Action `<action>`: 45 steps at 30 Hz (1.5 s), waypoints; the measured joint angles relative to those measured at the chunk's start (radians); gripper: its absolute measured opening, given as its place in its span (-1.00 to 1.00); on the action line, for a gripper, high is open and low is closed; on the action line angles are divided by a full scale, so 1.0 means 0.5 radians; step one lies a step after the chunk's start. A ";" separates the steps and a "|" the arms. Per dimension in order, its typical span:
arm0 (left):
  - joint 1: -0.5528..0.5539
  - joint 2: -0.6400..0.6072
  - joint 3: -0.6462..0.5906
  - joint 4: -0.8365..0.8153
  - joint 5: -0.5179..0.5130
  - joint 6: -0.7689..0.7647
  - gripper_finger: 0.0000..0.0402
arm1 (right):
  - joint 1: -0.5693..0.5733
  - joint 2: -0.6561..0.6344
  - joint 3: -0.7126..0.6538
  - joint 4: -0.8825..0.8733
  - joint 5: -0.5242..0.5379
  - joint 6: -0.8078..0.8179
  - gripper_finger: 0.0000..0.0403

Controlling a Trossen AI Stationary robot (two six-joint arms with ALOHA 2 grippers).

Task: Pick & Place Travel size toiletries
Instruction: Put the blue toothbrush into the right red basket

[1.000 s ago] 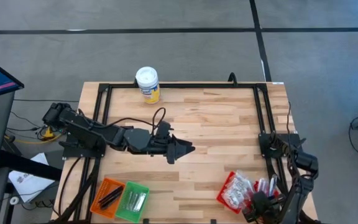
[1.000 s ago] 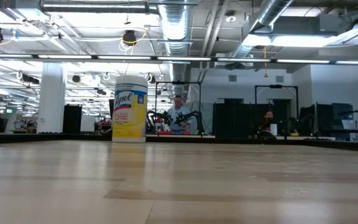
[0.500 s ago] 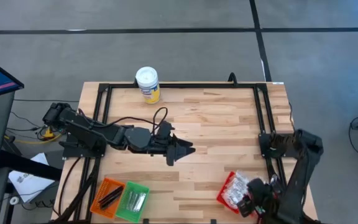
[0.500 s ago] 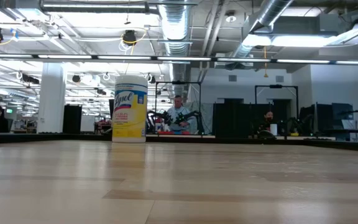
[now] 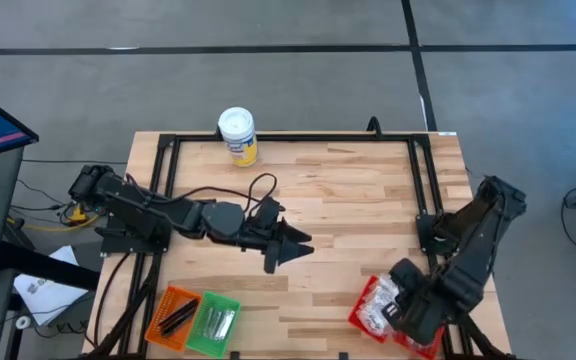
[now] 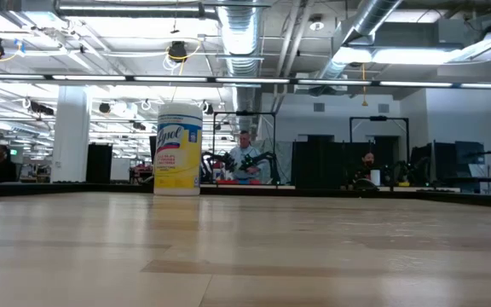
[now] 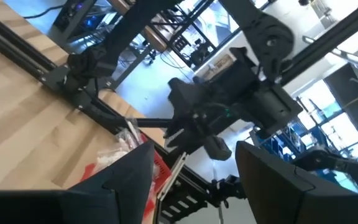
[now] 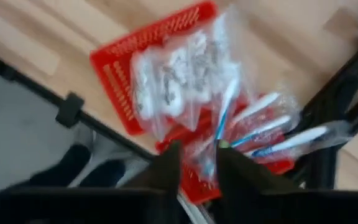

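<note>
High view: my right claw (image 5: 400, 312) above red basket (image 5: 360, 300) at surface's near right corner, fingers narrow, grip unclear. Toiletries (image 8: 185, 78) piled in that basket, wrapped sticks (image 8: 272, 134) spilling over rim. My left claw (image 5: 286, 250) mid-surface (image 5: 368, 200), fingers spread, empty.

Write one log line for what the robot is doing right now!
right gripper: over red basket of toiletries, nothing visibly held | left gripper: open, mid-table | orange basket, green basket: front-left
</note>
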 joint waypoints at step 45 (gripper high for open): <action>0.035 0.001 0.000 -0.001 -0.026 0.171 0.10 | -0.189 0.492 -0.461 0.196 -0.273 -0.247 -1.00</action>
